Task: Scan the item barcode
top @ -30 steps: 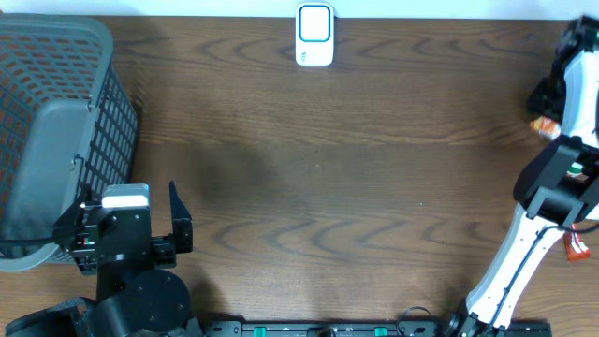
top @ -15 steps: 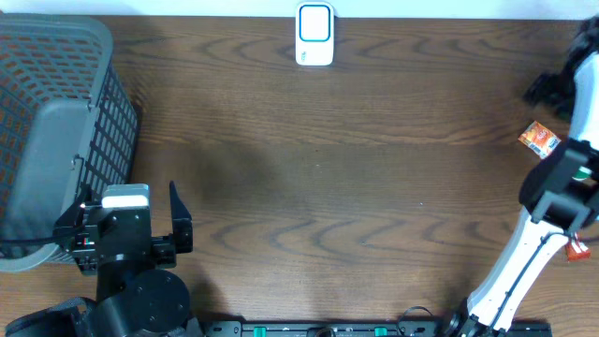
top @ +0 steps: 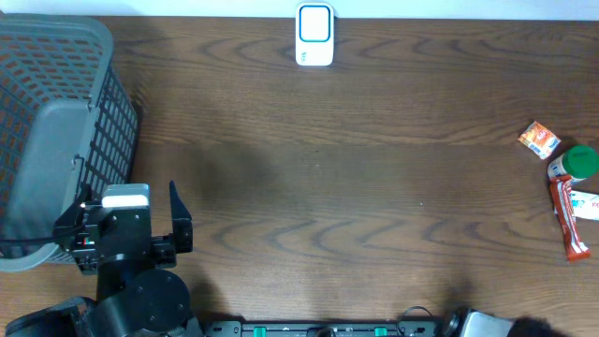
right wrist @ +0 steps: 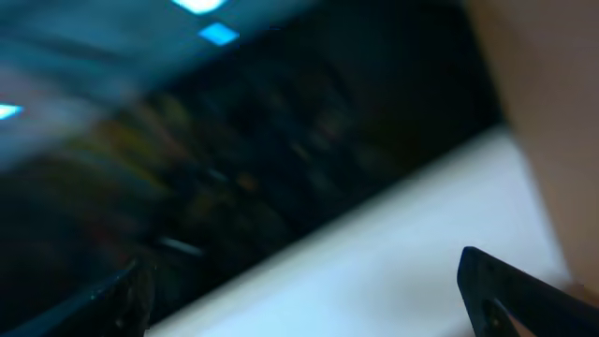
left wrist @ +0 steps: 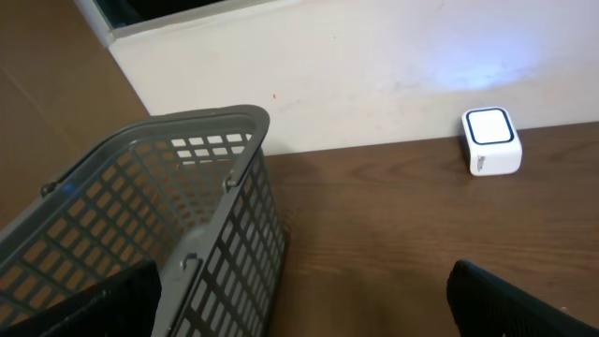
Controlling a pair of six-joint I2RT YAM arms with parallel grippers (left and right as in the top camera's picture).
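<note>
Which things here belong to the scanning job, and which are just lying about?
Job: barcode scanner; orange packet; green-capped bottle; red wrapped bar.
Lying about: grey basket, possibly for scanned items.

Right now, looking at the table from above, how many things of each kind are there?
Basket: 1
Scanner: 1
Small packaged items: 3 (orange packet, green-capped container, red bar)
Total: 5. A white thing at the right edge is cut off, so it is not counted.
</note>
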